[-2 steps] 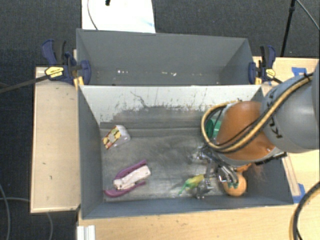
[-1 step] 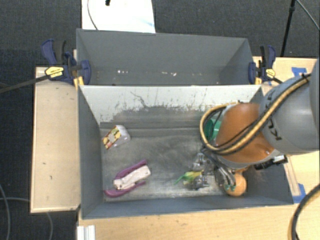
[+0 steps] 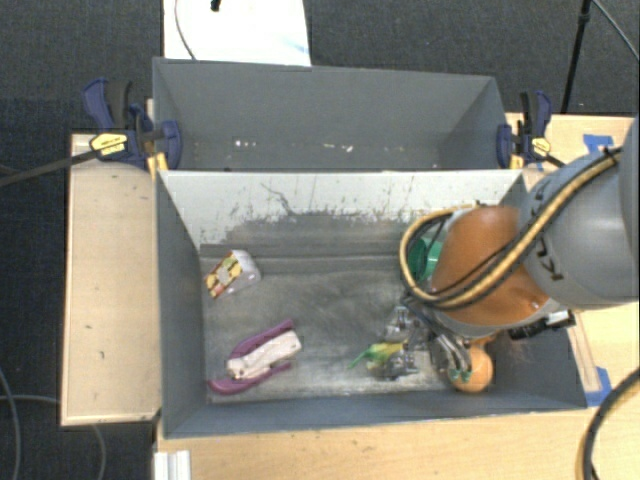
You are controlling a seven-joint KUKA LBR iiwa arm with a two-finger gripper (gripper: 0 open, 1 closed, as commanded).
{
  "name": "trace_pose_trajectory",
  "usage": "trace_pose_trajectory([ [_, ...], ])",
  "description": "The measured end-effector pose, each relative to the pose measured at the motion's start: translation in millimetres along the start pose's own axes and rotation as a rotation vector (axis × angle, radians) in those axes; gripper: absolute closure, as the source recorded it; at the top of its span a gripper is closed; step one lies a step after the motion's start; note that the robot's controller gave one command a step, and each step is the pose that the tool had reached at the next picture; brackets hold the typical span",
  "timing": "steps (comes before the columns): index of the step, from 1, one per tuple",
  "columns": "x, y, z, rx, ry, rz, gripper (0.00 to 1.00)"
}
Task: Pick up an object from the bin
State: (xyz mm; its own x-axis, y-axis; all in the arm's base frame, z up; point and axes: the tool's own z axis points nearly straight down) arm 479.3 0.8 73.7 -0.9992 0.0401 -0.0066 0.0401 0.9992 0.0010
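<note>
My gripper (image 3: pixel 408 353) is low in the bin's front right part, its metal fingers down among a small green and yellow thing (image 3: pixel 377 355) lying on the floor there. Whether that thing sits between the fingers is hidden. An orange ball-like thing (image 3: pixel 474 372) rests just to the right of the gripper, against the front of the bin. A green thing (image 3: pixel 430 255) shows behind the arm's cover near the right wall.
A purple and white tool (image 3: pixel 257 356) lies at the front left of the bin floor. A small white and yellow packet (image 3: pixel 230 273) lies at the back left. The arm with its orange cover and cables hangs over the right side.
</note>
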Motion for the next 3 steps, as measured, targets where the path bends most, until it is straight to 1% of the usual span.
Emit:
trace_pose_trajectory([
  [1,1.4,0.0,-3.8,0.000,0.003,0.000,1.00],
  [3,2.0,0.1,-30.7,0.000,0.010,0.001,1.00],
])
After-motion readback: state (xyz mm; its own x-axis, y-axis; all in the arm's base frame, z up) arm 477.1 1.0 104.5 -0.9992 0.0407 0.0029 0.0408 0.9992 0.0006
